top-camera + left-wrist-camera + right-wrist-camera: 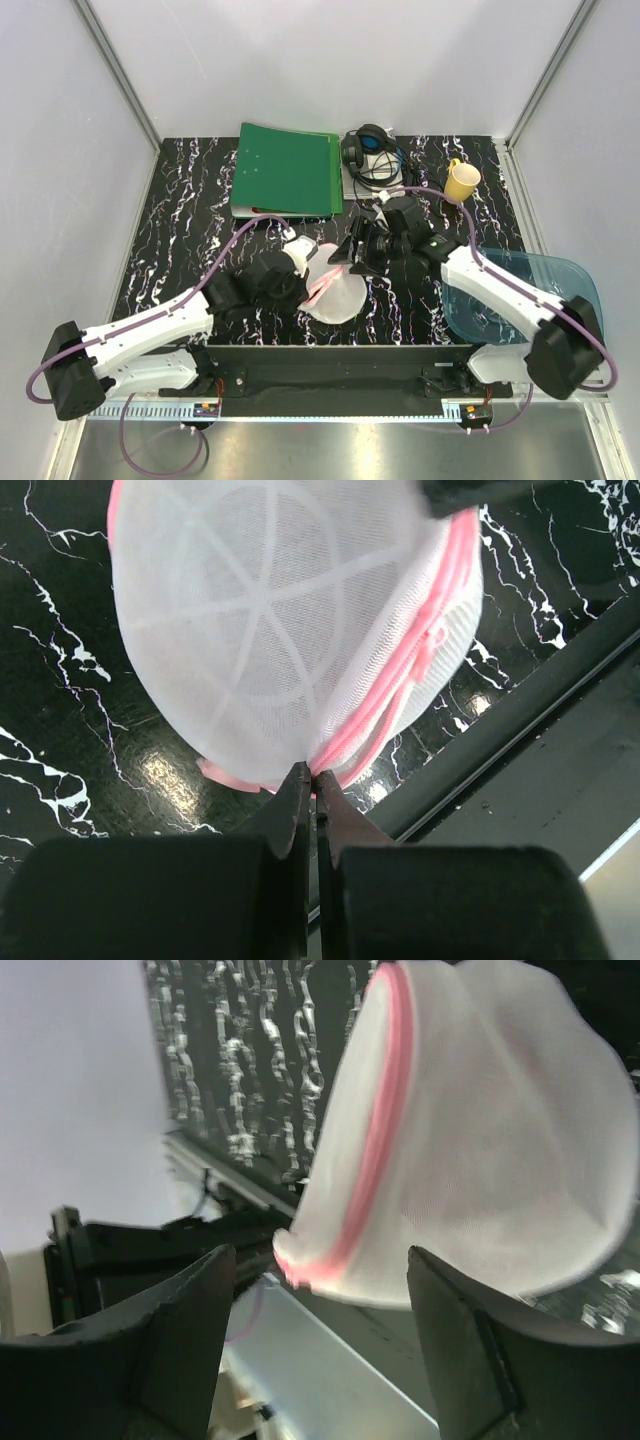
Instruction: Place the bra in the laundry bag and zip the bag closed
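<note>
We see the black, white-veined table (180, 200) filling the middle of the top view. At its right edge lies a translucent blue tray (560, 275), partly under the right arm. A green folder (285, 168) lies at the upper centre, well apart from the tray.

The laundry bag (340, 298) sits at the centre of the frame, near the table's lower edge and between the two arms. From the left wrist we see its round white mesh face with ribs fanning out from a hub, and its pink trim running down the right side. From the right wrist it looks raised off the table on one side, pink edge toward the camera, though that view is blurred.

Black headphones (368, 150) rest just right of the folder, and a yellow cup (462, 181) stands further right, near the top right corner of the table.

The left gripper (310, 780) has its jaws pressed together with no gap. They meet right at the bag's lower pink edge and seem to nip the trim there. The right gripper (320, 1260) has its jaws spread wide. The bag's lower corner hangs in the gap between them, touching neither finger.

We cannot make out the bra in any view. A pinkish-red streak shows at the bag's left edge from above, so it may be inside the mesh, but we cannot tell.
</note>
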### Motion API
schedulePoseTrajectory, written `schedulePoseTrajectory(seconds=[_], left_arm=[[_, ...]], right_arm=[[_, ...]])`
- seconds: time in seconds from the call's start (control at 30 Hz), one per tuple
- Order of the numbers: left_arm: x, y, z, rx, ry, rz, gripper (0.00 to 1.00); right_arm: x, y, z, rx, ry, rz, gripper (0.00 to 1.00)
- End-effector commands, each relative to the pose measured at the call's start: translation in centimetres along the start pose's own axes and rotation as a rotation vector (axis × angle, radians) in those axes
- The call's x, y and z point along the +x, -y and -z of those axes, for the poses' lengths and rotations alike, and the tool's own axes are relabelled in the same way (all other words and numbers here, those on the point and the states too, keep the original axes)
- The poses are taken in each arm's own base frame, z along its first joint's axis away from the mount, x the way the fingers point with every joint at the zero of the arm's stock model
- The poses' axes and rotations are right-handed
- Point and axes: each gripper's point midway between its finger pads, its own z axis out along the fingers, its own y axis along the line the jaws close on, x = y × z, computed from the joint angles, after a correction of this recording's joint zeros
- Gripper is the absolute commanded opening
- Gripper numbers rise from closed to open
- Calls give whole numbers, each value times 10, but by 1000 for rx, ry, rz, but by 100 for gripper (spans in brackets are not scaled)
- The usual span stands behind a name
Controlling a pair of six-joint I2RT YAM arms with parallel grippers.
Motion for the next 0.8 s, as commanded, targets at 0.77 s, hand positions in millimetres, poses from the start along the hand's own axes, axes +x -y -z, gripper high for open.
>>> schedulePoseTrajectory(seconds=[0.77], left_arm=[[-31,34,22,161,74,12,0]], right_arm=[[40,-22,-6,44,20,410,45]])
